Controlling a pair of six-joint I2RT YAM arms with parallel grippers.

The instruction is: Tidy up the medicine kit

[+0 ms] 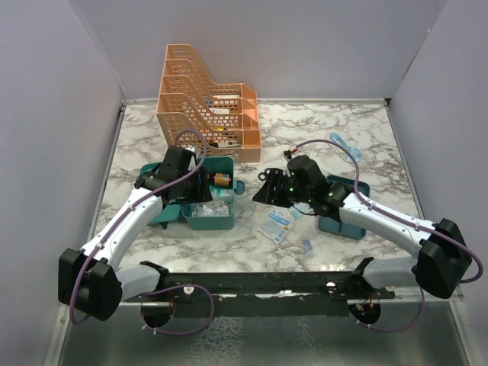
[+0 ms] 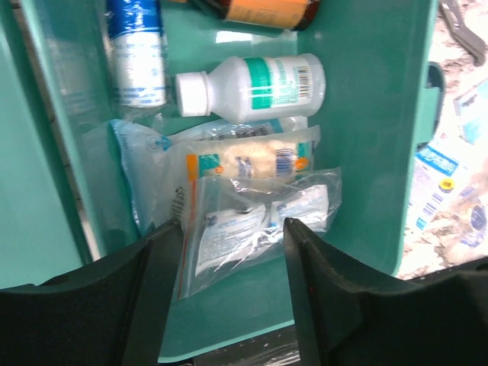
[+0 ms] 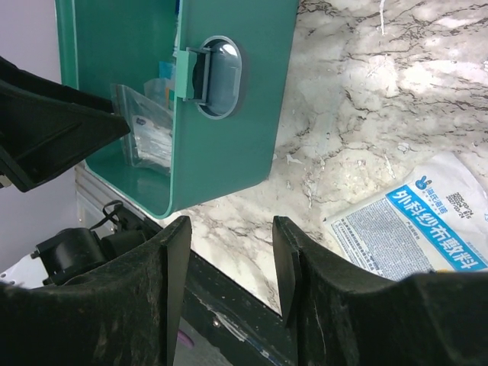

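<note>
Bright, even light; the left wrist view blows out rightward.

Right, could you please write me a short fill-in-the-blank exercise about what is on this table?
1. The white bottle lies on its side inside the ___ box.
2. The file rack behind the box is ___ in colour.
3. The blue-printed packet lies outside the box, on the ___.
4. The right gripper, fingers apart, holds ___.
Missing words: teal; orange; table; nothing.
</note>
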